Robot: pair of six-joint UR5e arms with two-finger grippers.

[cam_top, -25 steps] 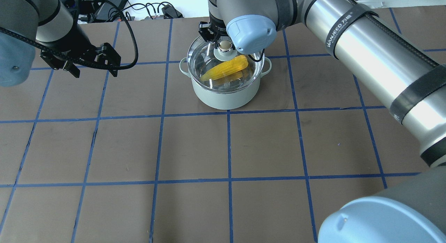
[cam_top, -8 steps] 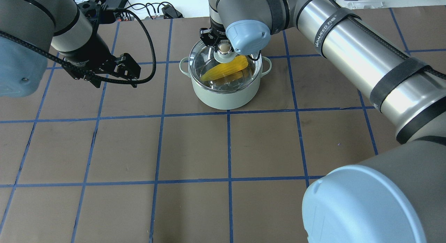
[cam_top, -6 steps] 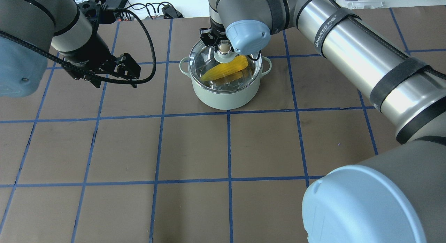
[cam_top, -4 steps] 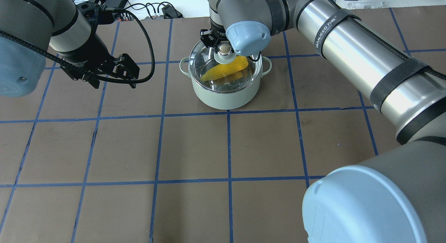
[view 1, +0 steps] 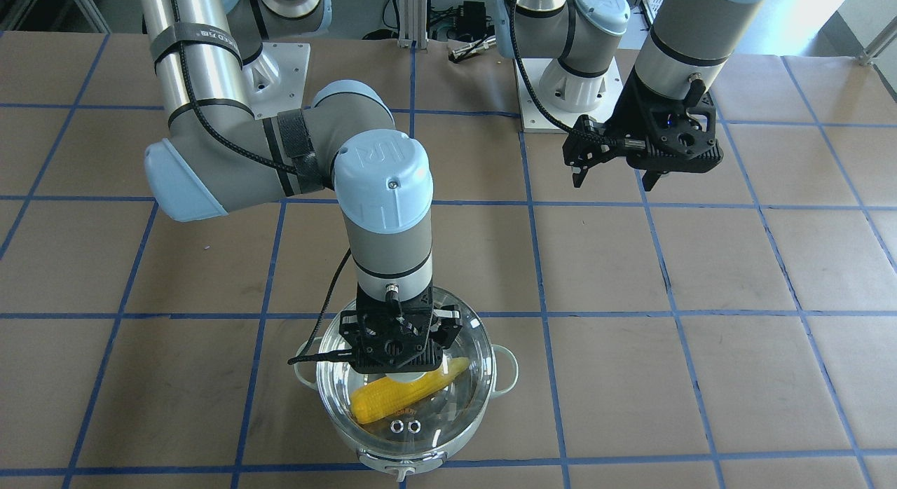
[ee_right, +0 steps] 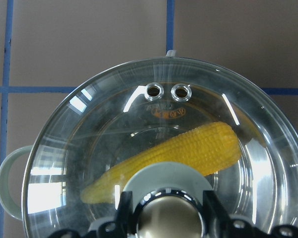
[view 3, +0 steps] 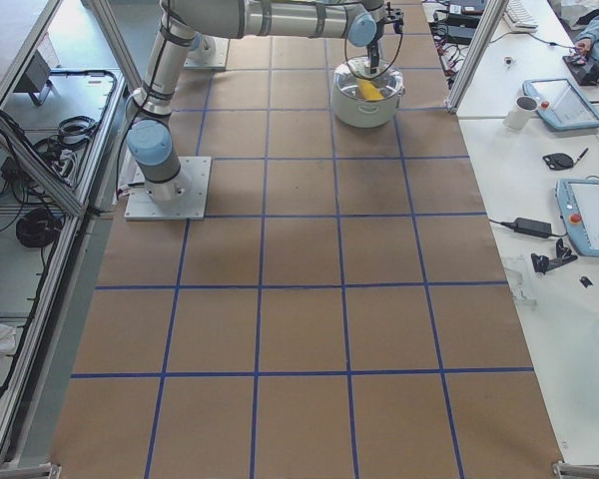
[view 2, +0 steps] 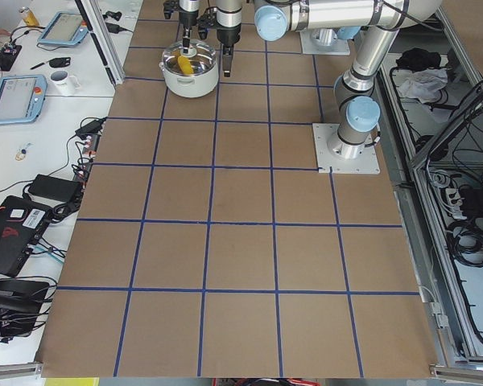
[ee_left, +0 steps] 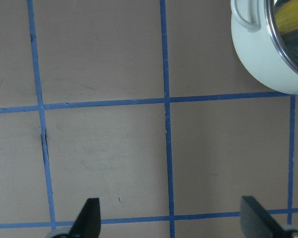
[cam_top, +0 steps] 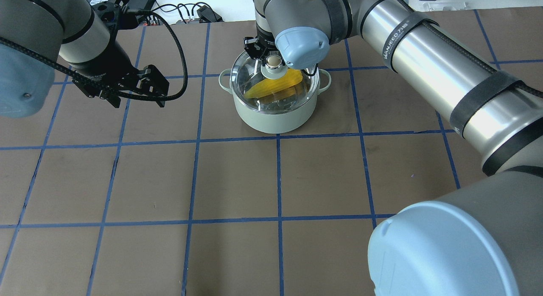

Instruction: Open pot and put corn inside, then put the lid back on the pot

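Note:
The pale mint-green pot (cam_top: pixel 275 118) stands on the brown table at the far middle. The yellow corn (cam_top: pixel 275 85) lies inside it, seen through the clear glass lid (ee_right: pixel 89 129), which sits on the pot's rim. My right gripper (ee_right: pixel 168 215) points straight down over the lid, its fingers shut on the gold knob (cam_top: pixel 273 60); it also shows in the front-facing view (view 1: pixel 399 363). My left gripper (ee_left: pixel 171 223) is open and empty, above bare table to the pot's left (cam_top: pixel 135 86). The pot's edge shows in the left wrist view (ee_left: pixel 268 59).
Blue tape lines divide the table (cam_top: pixel 237 181) into squares. Cables and power adapters (cam_top: pixel 140 3) lie beyond the far edge. Both arm bases (view 1: pixel 560 83) stand on plates at the robot's side. Desks with tablets (view 3: pixel 579 100) flank the table's far side.
My left arm moved right toward the pot, then drifted slightly back left. My right gripper stays on the lid's knob; the lid's look over the corn shifted a little.

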